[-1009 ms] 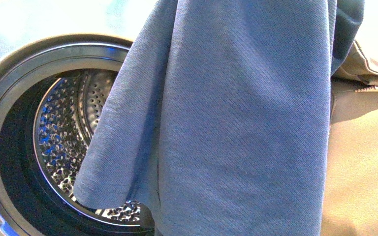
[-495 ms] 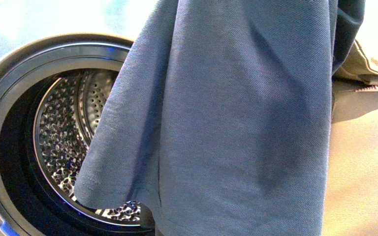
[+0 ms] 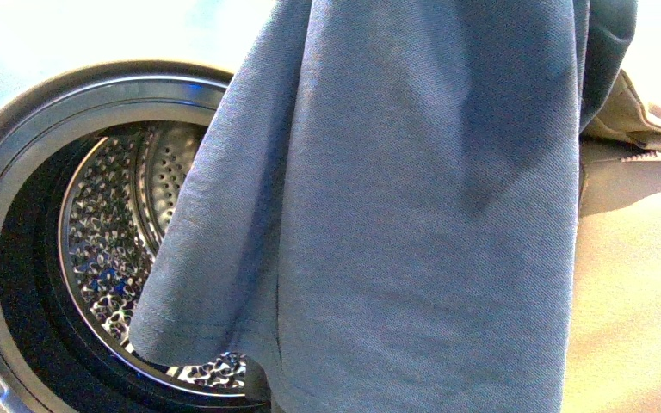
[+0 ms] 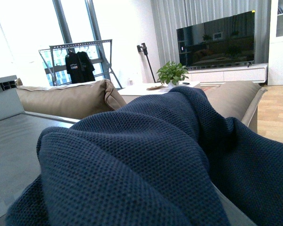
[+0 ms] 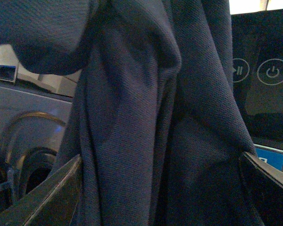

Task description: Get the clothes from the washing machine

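Observation:
The clothes point(image 3: 413, 215), a slate-blue garment, hang in front of the washing machine point(image 3: 43, 103) and cover the right half of its round porthole. The perforated steel drum point(image 3: 112, 249) shows to the left of the cloth. My left gripper is shut on the clothes; its fingers are hidden under navy fabric point(image 4: 146, 160) that fills the lower half of the left wrist view. My right gripper point(image 5: 160, 188) is open, with the hanging clothes point(image 5: 146, 117) between its spread fingers point(image 5: 56, 188). Neither arm shows in the front view.
A beige cushion point(image 3: 645, 103) and beige sofa surface point(image 3: 628, 292) lie right of the machine. The left wrist view shows a sofa point(image 4: 70, 99), a drying rack point(image 4: 80, 56), a plant point(image 4: 172, 73) and a television point(image 4: 217, 37). The machine's control panel with buttons point(image 5: 262, 70) shows behind the cloth.
The garment's folds and shading shift slightly; it hangs in the same place. Nothing else has moved.

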Robot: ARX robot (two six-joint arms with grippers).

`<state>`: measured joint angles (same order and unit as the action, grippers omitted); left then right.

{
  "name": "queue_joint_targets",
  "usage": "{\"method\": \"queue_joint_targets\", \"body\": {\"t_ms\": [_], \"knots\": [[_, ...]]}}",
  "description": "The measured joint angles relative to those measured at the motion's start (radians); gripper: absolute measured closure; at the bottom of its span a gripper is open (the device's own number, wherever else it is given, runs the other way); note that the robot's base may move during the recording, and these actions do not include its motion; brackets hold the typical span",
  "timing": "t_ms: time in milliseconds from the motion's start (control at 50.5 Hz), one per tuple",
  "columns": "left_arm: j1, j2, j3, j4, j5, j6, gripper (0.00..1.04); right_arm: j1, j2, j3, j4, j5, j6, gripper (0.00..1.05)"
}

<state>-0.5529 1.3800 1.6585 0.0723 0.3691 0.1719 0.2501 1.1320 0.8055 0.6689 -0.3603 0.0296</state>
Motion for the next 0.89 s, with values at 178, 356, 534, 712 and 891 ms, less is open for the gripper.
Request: {"method": "queue_joint_targets", "body": {"t_ms": [178, 356, 534, 712, 891], "knots": [[0.0, 0.0, 0.0, 0.0, 0.0, 0.0, 0.91, 0.011, 0.07, 0.034, -0.002, -0.001, -0.001, 0.07], [0.0, 0.0, 0.0, 0.0, 0.0, 0.0, 0.91, 0.062, 0.1, 0.058, -0.002, 0.0, -0.002, 0.07], [0.0, 0.0, 0.0, 0.0, 0.0, 0.0, 0.91, 0.125, 0.13, 0.09, -0.002, 0.019, -0.004, 0.07], [0.0, 0.0, 0.0, 0.0, -0.001, 0.0, 0.91, 0.172, 0.169, 0.119, 0.0, 0.064, -0.004, 0.07], [0.0, 0.0, 0.0, 0.0, -0.003, 0.0, 0.91, 0.213, 0.226, 0.156, 0.025, 0.145, -0.008, 0.07]]}}
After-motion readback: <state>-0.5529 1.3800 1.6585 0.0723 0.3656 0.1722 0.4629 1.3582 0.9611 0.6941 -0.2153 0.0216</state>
